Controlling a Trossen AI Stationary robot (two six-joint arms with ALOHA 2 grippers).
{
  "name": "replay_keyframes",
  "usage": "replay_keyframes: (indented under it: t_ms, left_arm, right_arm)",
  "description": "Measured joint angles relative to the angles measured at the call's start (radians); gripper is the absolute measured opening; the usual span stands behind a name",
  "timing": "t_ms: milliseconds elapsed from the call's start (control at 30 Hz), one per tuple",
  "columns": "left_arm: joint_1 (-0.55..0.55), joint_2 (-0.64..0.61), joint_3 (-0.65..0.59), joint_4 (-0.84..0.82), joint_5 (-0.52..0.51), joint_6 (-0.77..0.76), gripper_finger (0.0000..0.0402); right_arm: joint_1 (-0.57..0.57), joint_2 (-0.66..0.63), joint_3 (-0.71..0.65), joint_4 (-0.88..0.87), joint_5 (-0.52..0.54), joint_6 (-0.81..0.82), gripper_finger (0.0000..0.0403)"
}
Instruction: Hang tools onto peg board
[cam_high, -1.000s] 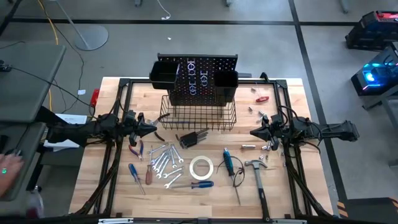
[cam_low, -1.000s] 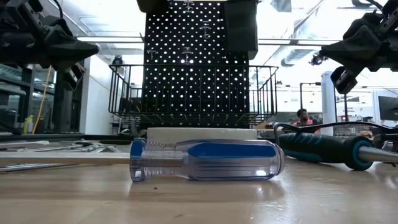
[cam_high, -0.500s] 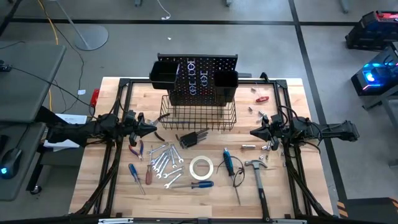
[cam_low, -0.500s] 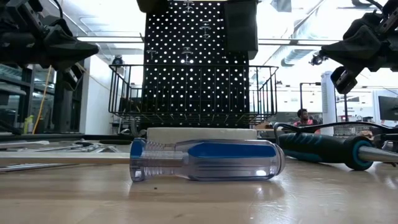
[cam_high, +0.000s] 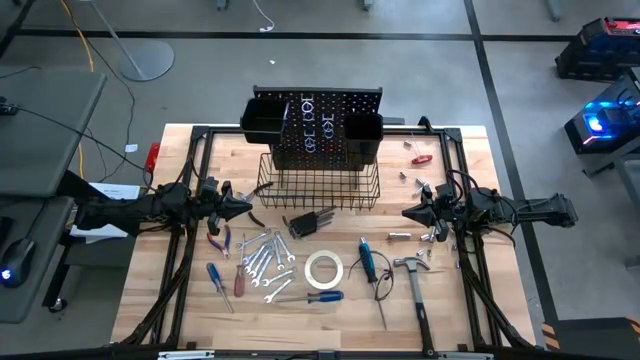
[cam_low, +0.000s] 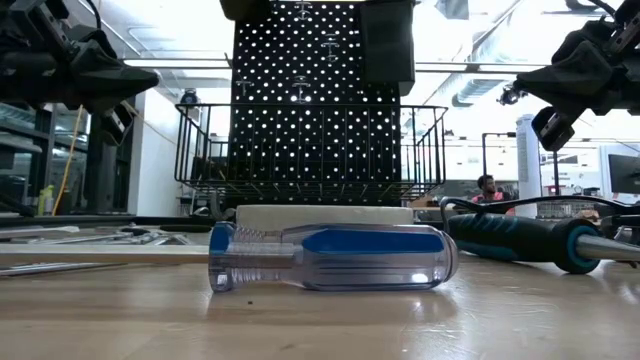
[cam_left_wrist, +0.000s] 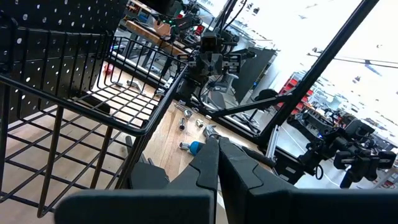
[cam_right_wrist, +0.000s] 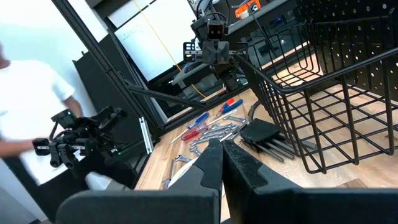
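Observation:
The peg board (cam_high: 315, 122) stands upright at the table's far middle, with two black bins and a wire basket (cam_high: 320, 186) on it. The tools lie flat on the wood in front of it: silver wrenches (cam_high: 262, 257), red-handled pliers (cam_high: 218, 238), a blue screwdriver (cam_high: 318, 296) (cam_low: 330, 257), a white tape roll (cam_high: 324, 270) and a claw hammer (cam_high: 413, 276). My left gripper (cam_high: 246, 207) (cam_left_wrist: 217, 149) hovers shut at the left, pointing level toward the table's middle. My right gripper (cam_high: 407, 212) (cam_right_wrist: 222, 148) hovers shut at the right, facing it. Neither holds anything.
A black hex-key set (cam_high: 308, 221) lies just in front of the basket. Small loose hardware (cam_high: 418, 184) and a red item (cam_high: 422, 158) lie at the far right. Black frame rails (cam_high: 190, 250) run along both table sides. A person in white (cam_right_wrist: 25, 106) stands beyond the table's left.
A person's hand at the desk left of the table has drawn out of view. Both arms and all the tools have kept still.

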Motion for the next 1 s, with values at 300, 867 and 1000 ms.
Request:
replay_keyframes:
  t_ms: [300,867,1000]
  left_arm:
    - [0.000,0.000,0.000,0.000,0.000,0.000,0.0000]
    - [0.001,0.088,0.005,0.522,-0.563,-0.333,0.0000]
    - [0.008,0.243,0.116,0.641,-0.576,-0.244,0.0000]
  right_arm:
    - [0.000,0.000,0.000,0.000,0.000,0.000,0.0000]
    - [0.000,0.000,0.000,0.000,0.000,0.000,0.0000]
    - [0.000,0.000,0.000,0.000,0.000,0.000,0.0000]
